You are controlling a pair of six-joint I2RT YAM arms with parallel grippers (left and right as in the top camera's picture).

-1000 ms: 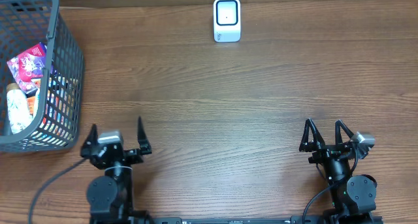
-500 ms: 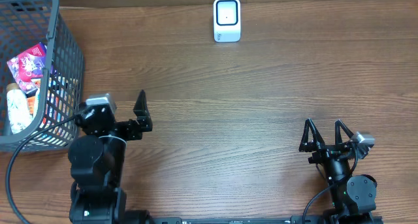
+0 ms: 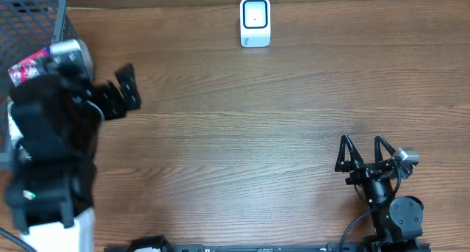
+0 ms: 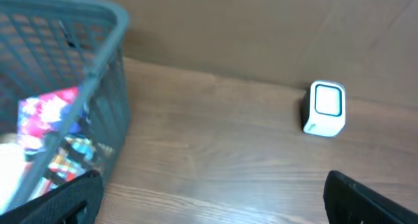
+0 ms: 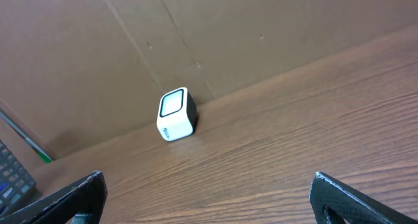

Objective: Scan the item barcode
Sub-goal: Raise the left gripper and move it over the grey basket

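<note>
- The wooden table [image 3: 257, 112] is kept bare across its middle, so nothing stands between the basket and the scanner
- The grey mesh basket [image 3: 77, 105] is set at the far left corner; the goods to be scanned are held inside it, none yet lifted out
- The left arm [image 3: 44, 149] is swung over the basket's near wall, which is judged to be a reach for an item; much of the basket's contents is hidden by it in the overhead view
- The left gripper [image 4: 210, 185] is held with its fingers spread wide and nothing between them, aimed along the basket rim
- The right gripper [image 3: 361, 145] is parked at the near right edge, fingers released and empty, well apart from everything else
- The white barcode scanner [image 3: 255, 21] is stood upright at the far edge against the cardboard backdrop, its window turned towards the arms so that a code can be presented to it
- A pink snack packet [image 4: 49, 116] is seen uppermost in the basket; the mesh wall is judged the main obstacle to a grasp
</note>
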